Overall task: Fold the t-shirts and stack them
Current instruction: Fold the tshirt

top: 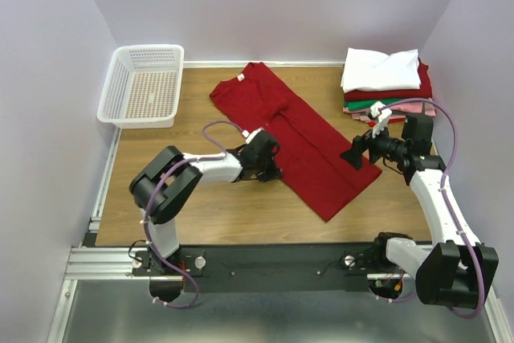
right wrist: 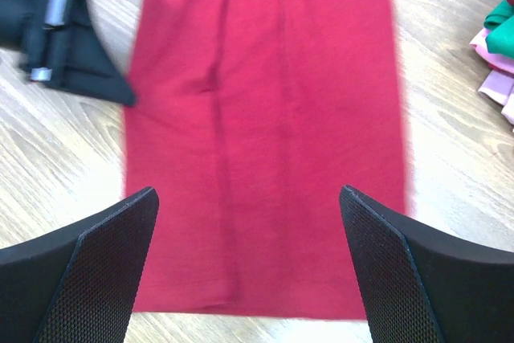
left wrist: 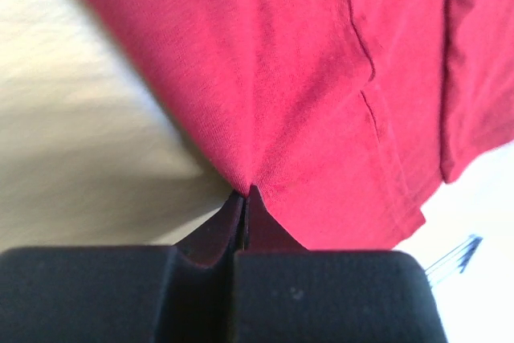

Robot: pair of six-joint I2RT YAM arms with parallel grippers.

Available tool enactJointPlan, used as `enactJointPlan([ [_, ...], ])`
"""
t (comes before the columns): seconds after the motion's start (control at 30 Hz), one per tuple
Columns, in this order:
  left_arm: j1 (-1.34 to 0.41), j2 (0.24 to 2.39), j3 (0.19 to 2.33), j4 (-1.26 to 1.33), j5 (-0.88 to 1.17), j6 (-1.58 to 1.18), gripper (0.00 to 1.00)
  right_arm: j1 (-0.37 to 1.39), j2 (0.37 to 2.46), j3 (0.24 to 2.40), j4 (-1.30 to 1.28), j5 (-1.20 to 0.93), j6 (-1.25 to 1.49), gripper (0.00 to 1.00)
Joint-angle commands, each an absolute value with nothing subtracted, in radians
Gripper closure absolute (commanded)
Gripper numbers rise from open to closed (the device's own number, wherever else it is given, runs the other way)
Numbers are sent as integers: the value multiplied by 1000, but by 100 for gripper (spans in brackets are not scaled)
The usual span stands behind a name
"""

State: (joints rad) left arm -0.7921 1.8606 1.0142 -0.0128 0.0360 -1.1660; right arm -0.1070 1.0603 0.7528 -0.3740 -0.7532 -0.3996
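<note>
- The dark red t-shirt (top: 301, 146) lies folded into a long strip across the middle of the tabletop (top: 233, 206), running from 11 o'clock down to 5 o'clock.
- Left tool (top: 271, 162) is at the strip's left edge, pinched tight on a tuck of that red cloth (left wrist: 265, 118).
- Right tool (top: 353, 155) sits at the strip's right edge, jaws spread wide, nothing between them.
- The stack of folded t-shirts (top: 387, 86), white on top, rests at 2 o'clock.
- White mesh basket (top: 143, 86) at 10 o'clock.
</note>
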Motion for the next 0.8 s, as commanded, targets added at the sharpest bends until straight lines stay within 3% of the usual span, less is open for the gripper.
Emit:
enactJointPlan([
  [0.0, -787, 1746, 861, -97, 29, -1060, 100, -117, 1035, 756, -365, -790, -390, 0],
  [0.37, -773, 1436, 612, -156, 104, -908, 100, -118, 1031, 752, -367, -799, -396, 0],
  [0.43, -770, 1386, 607, -173, 126, -878, 85, -118, 1031, 750, -371, -817, -402, 0],
  [0.47, -770, 1365, 609, -175, 152, -844, 67, -118, 1031, 749, -380, -825, -417, 0],
  [0.57, -770, 1255, 624, -181, 184, -801, 37, -118, 1037, 747, -420, -874, -466, 0],
  [0.67, -770, 1123, 672, -198, 187, -717, 23, -118, 1037, 727, -442, -914, -514, 0],
  [0.77, -770, 1034, 721, -180, 236, -573, 20, -118, 1051, 686, -445, -943, -573, 0],
])
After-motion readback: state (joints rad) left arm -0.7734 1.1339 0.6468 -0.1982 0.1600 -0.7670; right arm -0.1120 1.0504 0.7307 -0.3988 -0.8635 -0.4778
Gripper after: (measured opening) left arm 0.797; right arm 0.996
